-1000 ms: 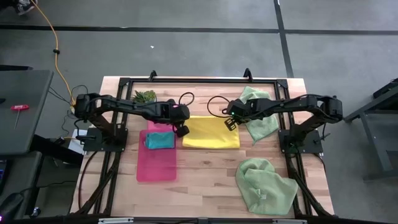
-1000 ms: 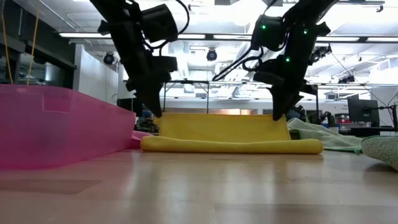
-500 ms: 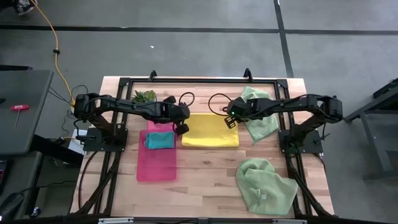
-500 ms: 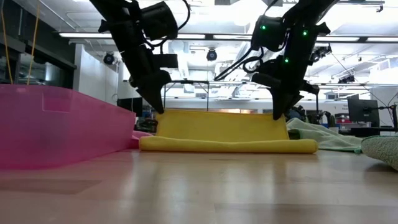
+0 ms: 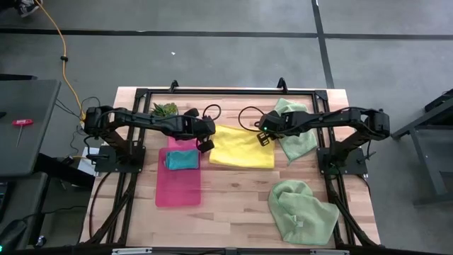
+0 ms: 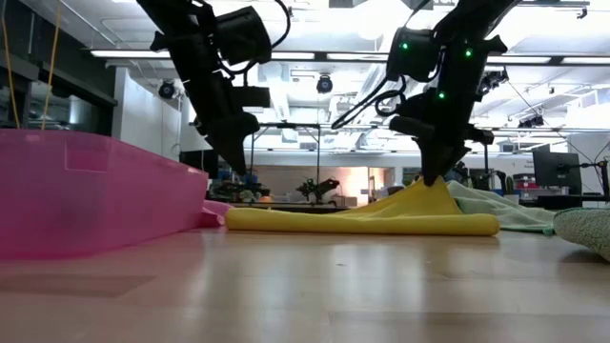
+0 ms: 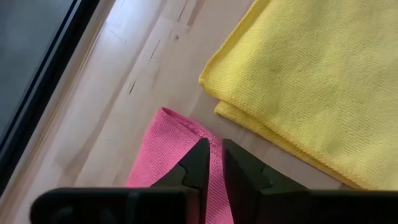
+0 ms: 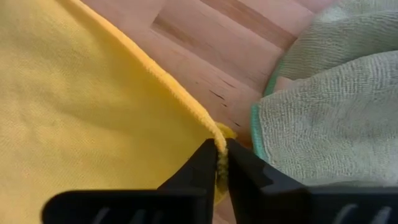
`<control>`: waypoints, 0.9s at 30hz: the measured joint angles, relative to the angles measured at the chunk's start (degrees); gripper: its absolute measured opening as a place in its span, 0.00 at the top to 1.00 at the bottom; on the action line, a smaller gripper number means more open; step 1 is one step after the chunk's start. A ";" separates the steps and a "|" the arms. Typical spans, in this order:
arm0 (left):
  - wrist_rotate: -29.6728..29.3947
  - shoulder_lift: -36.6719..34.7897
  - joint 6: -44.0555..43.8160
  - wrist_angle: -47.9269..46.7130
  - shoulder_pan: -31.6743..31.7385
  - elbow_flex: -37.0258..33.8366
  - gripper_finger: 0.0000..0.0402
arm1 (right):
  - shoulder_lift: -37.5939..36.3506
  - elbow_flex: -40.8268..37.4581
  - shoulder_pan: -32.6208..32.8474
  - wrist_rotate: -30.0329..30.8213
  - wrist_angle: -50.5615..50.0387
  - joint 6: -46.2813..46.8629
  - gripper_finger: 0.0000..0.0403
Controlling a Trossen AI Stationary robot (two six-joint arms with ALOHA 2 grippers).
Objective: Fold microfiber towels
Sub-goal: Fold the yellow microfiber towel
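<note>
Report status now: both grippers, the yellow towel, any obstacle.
Left gripper empty, off the yellow towel. Right gripper pinching its lifted corner. Pale green towel close beside that corner.

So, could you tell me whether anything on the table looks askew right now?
The yellow towel lies lopsided: the right hand pinches one corner up into a peak, while the corner by the left hand lies flat on the table, released. Its top edge slants.

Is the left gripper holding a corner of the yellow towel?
No, the left gripper holds nothing; the yellow towel's near corner lies flat on the table, apart from it.
</note>
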 joint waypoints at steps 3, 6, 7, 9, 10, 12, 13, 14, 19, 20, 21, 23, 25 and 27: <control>0.01 0.02 0.00 0.01 0.63 0.00 0.85 | 0.00 0.00 0.02 0.68 0.21 -0.02 0.85; 0.05 -0.01 1.28 -0.25 1.57 0.02 0.79 | 0.00 0.02 -0.02 2.29 0.29 -1.41 0.75; 0.07 -0.12 1.86 -0.77 1.98 0.02 0.76 | -0.01 0.05 -0.24 2.88 0.26 -2.16 0.72; 0.05 -0.53 2.48 -1.59 2.77 0.02 0.70 | -0.26 0.09 -1.01 3.72 -0.21 -3.38 0.64; 0.05 -0.82 3.09 -1.92 3.22 0.04 0.68 | -0.33 0.13 -1.55 4.47 -0.28 -4.20 0.61; 0.00 -1.61 3.99 -2.43 4.12 0.04 0.62 | -0.96 0.25 -3.21 4.81 -0.91 -5.69 0.55; -0.11 -2.11 4.50 -2.48 4.55 0.04 0.60 | -1.42 0.30 -4.09 4.85 -0.94 -6.10 0.52; -0.38 -2.74 4.97 -2.38 4.99 0.04 0.58 | -1.99 0.33 -5.08 4.75 -0.77 -6.64 0.49; -2.36 -7.12 6.42 -2.14 7.43 0.09 0.49 | -6.17 0.33 -9.50 4.57 -0.08 -10.50 0.43; -2.28 -8.22 6.25 -1.83 7.88 0.09 0.48 | -7.16 0.33 -10.25 4.25 0.17 -11.39 0.43; -1.57 -9.25 5.74 -1.32 8.30 0.09 0.47 | -8.19 0.33 -10.81 3.77 0.79 -12.43 0.43; 2.18 -10.83 3.97 0.34 9.03 0.11 0.45 | -10.19 0.35 -11.65 0.42 1.84 -14.67 0.43; 8.40 -11.45 1.90 2.73 9.61 0.11 0.45 | -11.96 0.10 -11.85 -4.39 3.34 -16.42 0.42; 14.82 -11.32 0.92 4.88 9.62 0.11 0.45 | -13.33 -0.81 -11.39 -9.85 4.58 -18.57 0.42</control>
